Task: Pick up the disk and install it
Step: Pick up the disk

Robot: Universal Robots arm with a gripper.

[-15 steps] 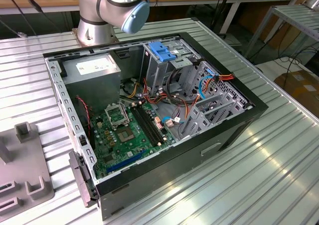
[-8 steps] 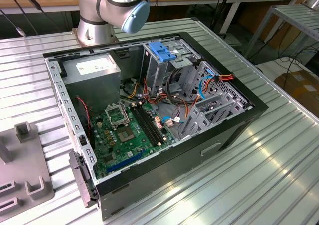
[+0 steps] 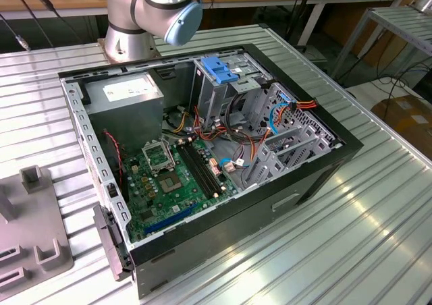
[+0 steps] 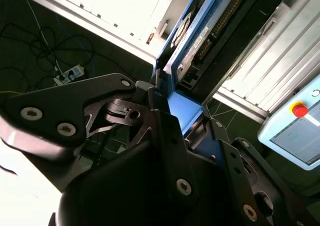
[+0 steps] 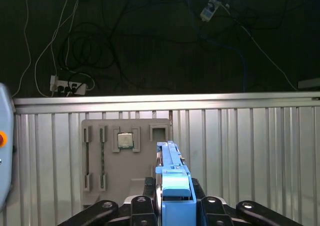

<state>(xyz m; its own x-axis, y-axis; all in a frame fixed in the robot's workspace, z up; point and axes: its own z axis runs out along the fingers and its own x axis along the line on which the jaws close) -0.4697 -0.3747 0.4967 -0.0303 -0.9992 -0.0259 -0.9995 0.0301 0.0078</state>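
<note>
The end effector (image 5: 174, 198) is clamped on the disk (image 5: 171, 161), held edge-on between its fingers, long axis pointing straight out ahead.

Silver arm (image 3: 128, 15) wearing a pale-blue joint cap (image 3: 183, 23)
Black tool (image 4: 184, 111) links are showing bright round screws (image 4: 183, 186).

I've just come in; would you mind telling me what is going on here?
The robot arm is holding the disk in its gripper, with the jaws shut on the blue carrier frame. In the first wrist view, a grey fixture tray lies on the ribbed metal table beyond it. The open computer case sits on the table, and the disk is not yet installed.
</note>
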